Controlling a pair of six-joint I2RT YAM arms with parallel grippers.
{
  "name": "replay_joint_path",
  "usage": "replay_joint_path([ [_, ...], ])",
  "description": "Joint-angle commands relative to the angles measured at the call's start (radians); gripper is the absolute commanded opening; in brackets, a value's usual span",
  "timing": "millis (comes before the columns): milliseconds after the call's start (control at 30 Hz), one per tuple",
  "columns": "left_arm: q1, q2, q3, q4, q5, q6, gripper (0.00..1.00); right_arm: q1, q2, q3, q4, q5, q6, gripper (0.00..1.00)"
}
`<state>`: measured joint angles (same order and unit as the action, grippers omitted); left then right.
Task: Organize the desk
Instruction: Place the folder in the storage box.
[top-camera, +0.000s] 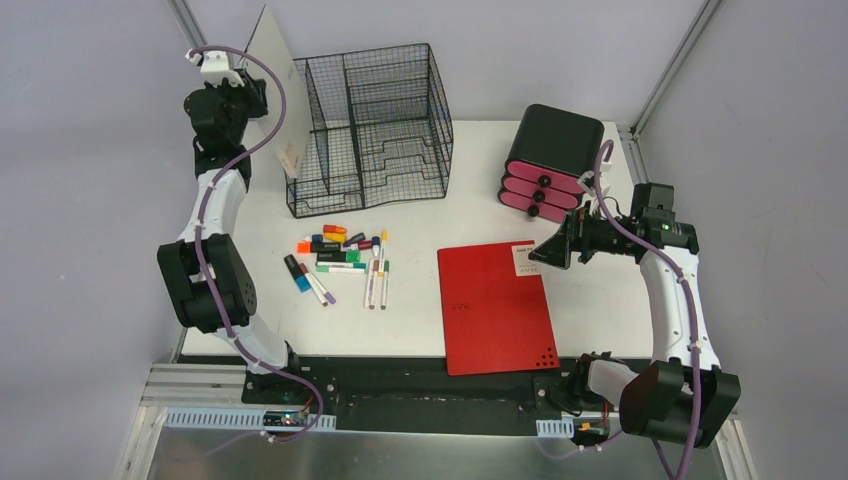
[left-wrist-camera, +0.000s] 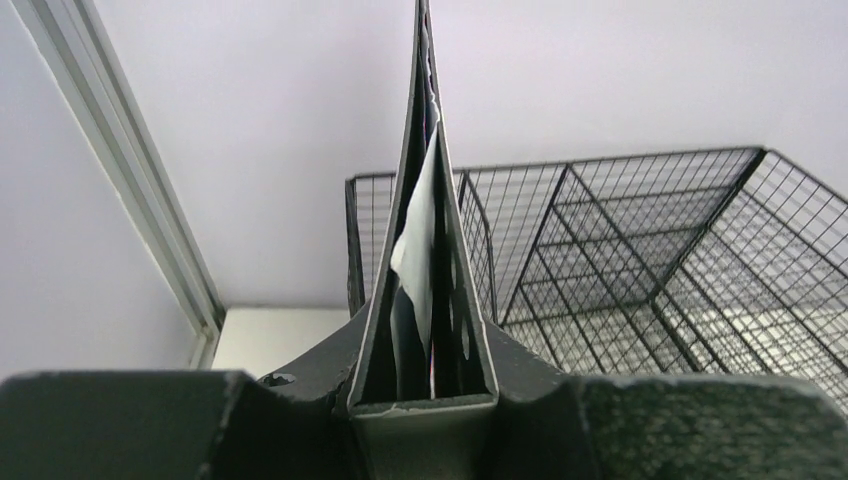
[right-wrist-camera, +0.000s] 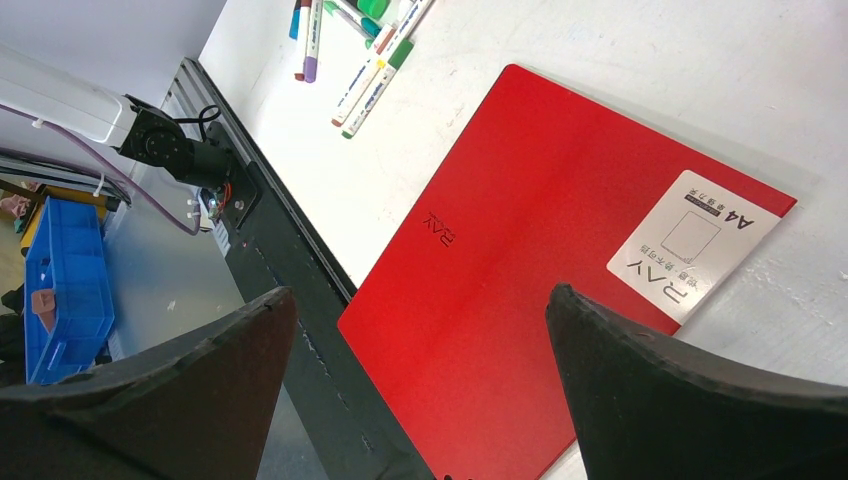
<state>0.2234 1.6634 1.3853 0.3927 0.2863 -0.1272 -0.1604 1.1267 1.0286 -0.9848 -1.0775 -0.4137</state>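
Showing thin black wire in the organizer (top-camera: 370, 130), smooth matt white on the desk (top-camera: 470, 215). Gleaming faintly on the red folder (top-camera: 495, 305), looking matt on the grey folder (top-camera: 268, 75).

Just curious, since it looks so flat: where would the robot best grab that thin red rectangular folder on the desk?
Probably its right edge, coming in low from the right with the open right gripper near it. The thin red rectangular folder lies flat on the white desk, so only an edge fits between fingers.

White surface (top-camera: 480, 215): wire-mesh organizer (top-camera: 372, 130) far left, pink-drawer box (top-camera: 548, 160) far right, red folder (top-camera: 495, 305) near right, markers (top-camera: 345, 258) scattered near left.
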Motion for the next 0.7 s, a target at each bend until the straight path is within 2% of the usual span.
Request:
replay_joint_path([
  [0,-0.007,-0.014,-0.017,0.295,0.004,-0.029,0.00,-0.008,-0.018,0.036,0.009,-0.004,-0.019,0.99],
  [667,-0.012,0.075,-0.181,0.492,0.083,0.002,0.00,-0.010,-0.016,0.035,0.010,-0.001,-0.020,0.99],
])
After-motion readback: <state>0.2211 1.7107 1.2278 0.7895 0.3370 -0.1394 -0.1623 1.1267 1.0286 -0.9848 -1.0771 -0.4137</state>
